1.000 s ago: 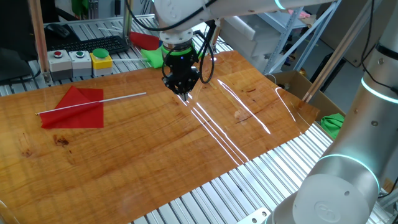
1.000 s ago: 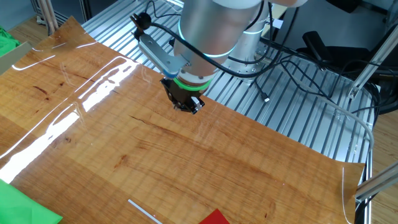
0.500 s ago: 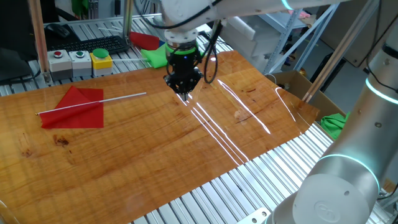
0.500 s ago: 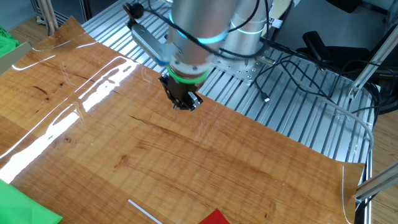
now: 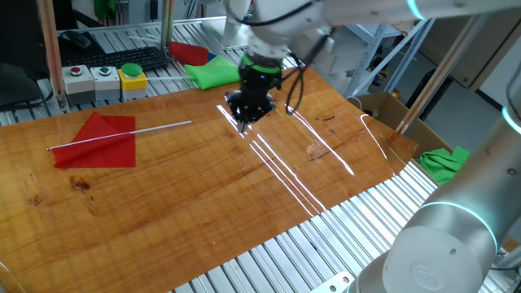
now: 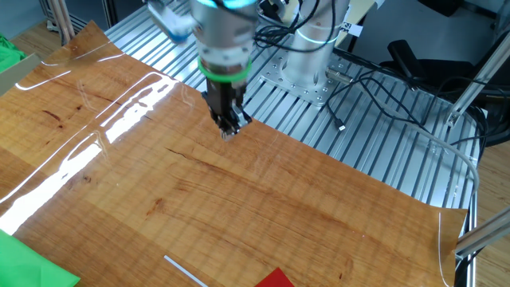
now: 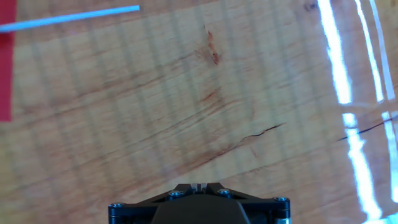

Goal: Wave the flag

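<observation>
The flag lies flat on the wooden table at the left: a red cloth [image 5: 99, 141] on a thin white stick [image 5: 155, 127]. In the other fixed view only the stick's tip [image 6: 185, 271] and a red corner [image 6: 277, 279] show at the bottom edge. The hand view catches the stick [image 7: 74, 17] at top left and a strip of red cloth [image 7: 5, 74]. My gripper [image 5: 244, 126] hangs well above the table to the right of the stick's free end, apart from it, shut with nothing in it. It also shows as the gripper [image 6: 227, 131] near the table's far edge and the gripper [image 7: 198, 185] at the hand view's bottom.
A red cloth [image 5: 189, 52] and a green cloth [image 5: 213, 73] lie behind the table. A box with coloured buttons [image 5: 106, 80] and a keyboard [image 5: 122, 59] stand at the back left. More green cloth [image 5: 446, 161] lies at the right by a cardboard box [image 5: 383, 110].
The arm has swung and the wrist has turned, so the hand now tilts differently. The gripper tip has stayed almost over the same spot. The flag has not moved.
</observation>
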Action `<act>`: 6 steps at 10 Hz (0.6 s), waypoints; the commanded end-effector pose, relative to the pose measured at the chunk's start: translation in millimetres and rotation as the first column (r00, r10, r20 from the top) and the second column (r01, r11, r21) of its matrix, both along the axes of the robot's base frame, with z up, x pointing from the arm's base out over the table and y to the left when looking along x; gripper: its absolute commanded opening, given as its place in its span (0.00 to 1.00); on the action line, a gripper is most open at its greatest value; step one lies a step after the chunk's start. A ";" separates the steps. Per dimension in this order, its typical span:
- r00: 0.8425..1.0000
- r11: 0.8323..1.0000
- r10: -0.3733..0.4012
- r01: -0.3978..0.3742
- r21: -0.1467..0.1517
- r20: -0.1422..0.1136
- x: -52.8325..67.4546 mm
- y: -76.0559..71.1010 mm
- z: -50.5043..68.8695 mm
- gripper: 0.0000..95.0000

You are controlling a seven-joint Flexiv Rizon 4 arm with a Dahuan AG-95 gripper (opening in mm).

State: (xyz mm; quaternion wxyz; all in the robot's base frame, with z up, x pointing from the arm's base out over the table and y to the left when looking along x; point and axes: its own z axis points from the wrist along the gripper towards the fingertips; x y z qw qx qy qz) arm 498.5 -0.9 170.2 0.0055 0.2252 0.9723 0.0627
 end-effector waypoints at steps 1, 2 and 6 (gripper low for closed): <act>0.998 0.999 -0.045 0.044 0.021 0.053 1.5 0.9 -0.2 0.00; 0.998 0.999 -0.035 0.034 0.009 0.044 1.5 0.9 -0.2 0.00; 1.000 0.999 0.008 -0.008 -0.031 0.002 1.5 0.9 -0.2 0.00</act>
